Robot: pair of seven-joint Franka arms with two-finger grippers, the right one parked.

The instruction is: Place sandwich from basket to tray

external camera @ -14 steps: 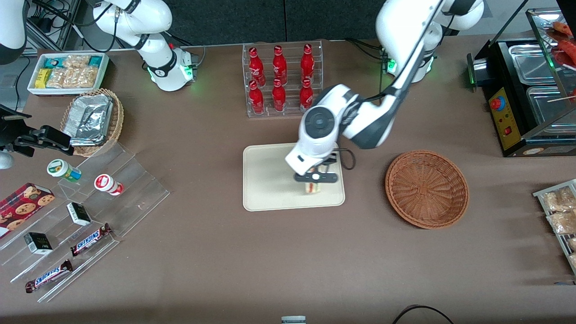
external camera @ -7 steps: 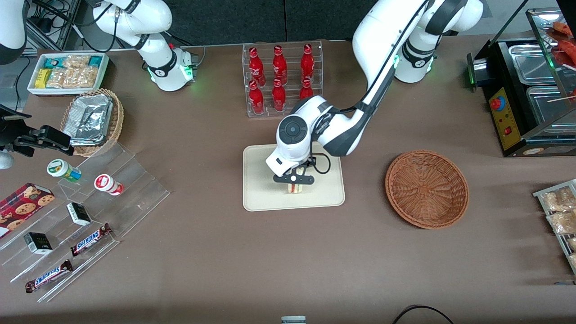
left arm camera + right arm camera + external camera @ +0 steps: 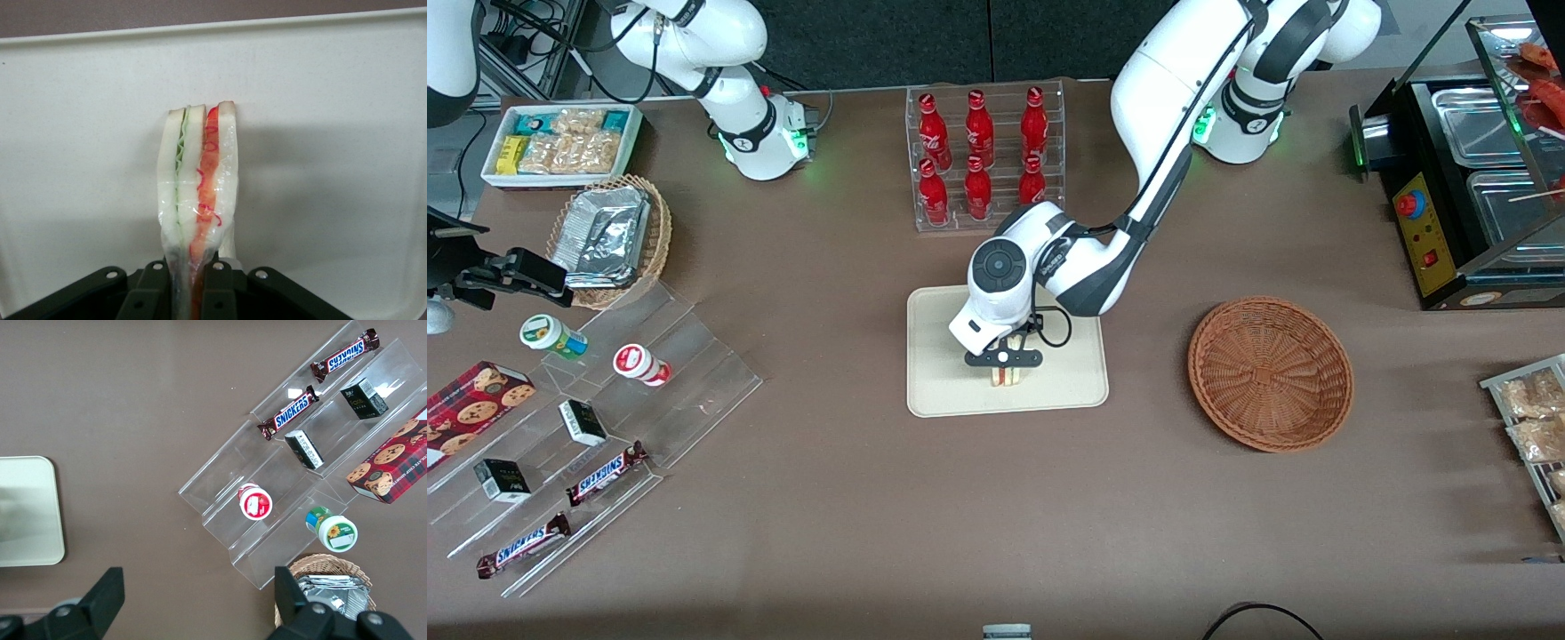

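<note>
The sandwich (image 3: 197,180), a wrapped wedge of white bread with a red and green filling, stands on edge over the cream tray (image 3: 80,133). My left gripper (image 3: 191,287) is shut on the sandwich's narrow end. From the front, the gripper (image 3: 1003,359) hangs low over the tray (image 3: 943,373), and the sandwich (image 3: 1006,377) peeks out below it, near the tray's edge closest to the camera. The reddish-brown basket (image 3: 1270,373) sits beside the tray toward the working arm's end, with nothing in it.
A clear rack of red bottles (image 3: 983,156) stands farther from the camera than the tray. Toward the parked arm's end are acrylic steps with snacks (image 3: 596,418), a foil-lined basket (image 3: 609,238) and a white snack bin (image 3: 560,142). A black food warmer (image 3: 1472,169) stands at the working arm's end.
The left arm has carried the sandwich farther across the tray, away from the basket, and lowered it; the move slowed in the last half second. The grip stays shut.
</note>
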